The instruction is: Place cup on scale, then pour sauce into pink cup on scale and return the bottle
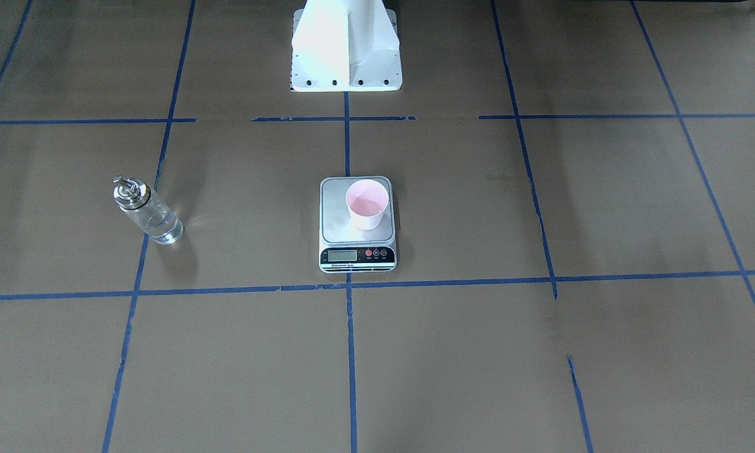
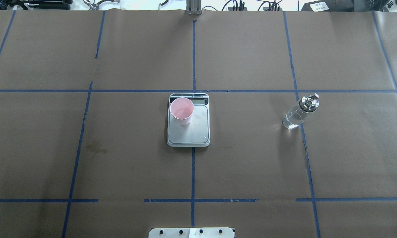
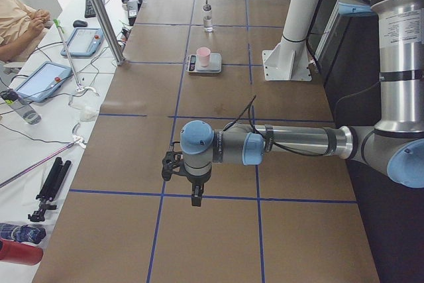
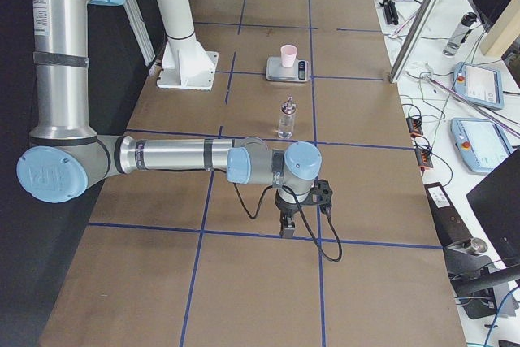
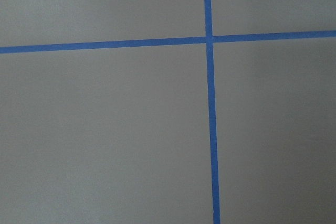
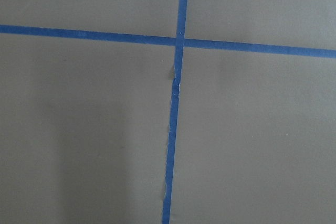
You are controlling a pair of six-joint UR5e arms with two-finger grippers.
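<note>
Sitting on scale [image 1: 338, 228]: cup [image 1: 367, 205]; bottle [image 1: 148, 211] well apart, beside tape line [image 2: 313, 199].

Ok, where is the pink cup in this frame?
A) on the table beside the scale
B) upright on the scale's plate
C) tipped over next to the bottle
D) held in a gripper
B: the cup stands upright on the steel plate of the scale, toward one corner, while the bottle stands well off to the side.
</note>
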